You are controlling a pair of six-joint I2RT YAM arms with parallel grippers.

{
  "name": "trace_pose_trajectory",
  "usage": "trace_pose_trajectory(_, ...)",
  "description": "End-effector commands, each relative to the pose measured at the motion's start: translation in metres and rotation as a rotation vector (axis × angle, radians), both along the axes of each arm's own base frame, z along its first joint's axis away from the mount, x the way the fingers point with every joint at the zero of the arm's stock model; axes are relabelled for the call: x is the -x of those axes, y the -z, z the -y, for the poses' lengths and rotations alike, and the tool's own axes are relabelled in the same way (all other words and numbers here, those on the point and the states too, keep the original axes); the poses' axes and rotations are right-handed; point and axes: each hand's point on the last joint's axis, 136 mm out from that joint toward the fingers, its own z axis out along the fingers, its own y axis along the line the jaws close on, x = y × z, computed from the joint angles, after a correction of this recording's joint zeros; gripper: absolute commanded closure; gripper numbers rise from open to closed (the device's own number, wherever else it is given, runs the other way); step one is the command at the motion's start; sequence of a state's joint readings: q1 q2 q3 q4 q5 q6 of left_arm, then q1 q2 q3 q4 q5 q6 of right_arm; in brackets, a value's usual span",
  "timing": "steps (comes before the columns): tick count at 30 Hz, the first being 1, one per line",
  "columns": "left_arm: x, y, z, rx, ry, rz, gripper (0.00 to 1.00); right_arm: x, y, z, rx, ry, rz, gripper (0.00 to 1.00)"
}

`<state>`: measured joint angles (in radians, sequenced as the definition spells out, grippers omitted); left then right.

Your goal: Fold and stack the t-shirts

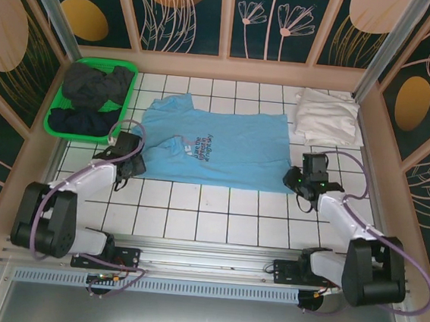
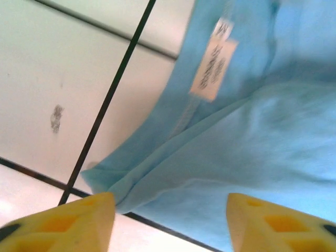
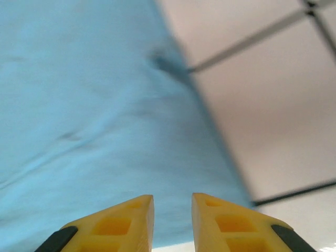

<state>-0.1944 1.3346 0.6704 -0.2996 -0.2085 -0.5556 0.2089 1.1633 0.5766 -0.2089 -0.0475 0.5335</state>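
The sky-blue t-shirt (image 1: pixel 223 150) lies spread flat, print up, in the middle of the desk (image 1: pixel 218 207), laid out so its two ends can be lifted for a fold; the left end effector (image 1: pixel 129 162) sits low at the collar end, fingers spread wide with nothing between; the right end effector (image 1: pixel 304 181) hovers over the hem end, fingers drawn near together, the narrow gap apparently empty, though blur leaves that unsure; a folded white t-shirt (image 1: pixel 324 117) lies far right, likely the stack's base; dark t-shirts (image 1: pixel 92 88) fill the green basket (image 1: pixel 51 119).
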Motion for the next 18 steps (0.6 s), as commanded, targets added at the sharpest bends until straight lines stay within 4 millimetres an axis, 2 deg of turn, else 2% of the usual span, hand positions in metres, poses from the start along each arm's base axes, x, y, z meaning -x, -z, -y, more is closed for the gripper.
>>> trace_pose_trajectory(1,-0.033,-0.040,0.021,0.054,0.109,0.100,0.34,-0.029,-0.028,-0.036,-0.059,-0.090,0.098,0.74)
trace_pose_trajectory(4,-0.065,-0.044,0.041,0.050,0.191,0.109,0.31,-0.043,-0.008,-0.037,0.003,-0.088,0.030,0.74)
trace_pose_trajectory(7,-0.093,-0.024,0.053,0.041,0.245,0.042,0.32,-0.050,0.010,-0.036,0.025,-0.088,0.003,0.74)
trace_pose_trajectory(10,-0.109,0.005,0.063,0.052,0.287,-0.031,0.39,-0.049,0.024,-0.033,0.024,-0.083,-0.028,0.74)
trace_pose_trajectory(12,-0.113,0.016,0.073,0.063,0.322,-0.056,0.45,-0.046,0.032,-0.031,0.017,-0.076,-0.044,0.74)
trace_pose_trajectory(14,-0.113,0.021,0.081,0.042,0.343,-0.073,0.60,-0.043,0.037,-0.030,0.013,-0.074,-0.054,0.73)
trace_pose_trajectory(18,-0.100,0.010,0.105,-0.014,0.372,-0.059,0.79,-0.038,0.045,-0.027,0.010,-0.072,-0.067,0.73)
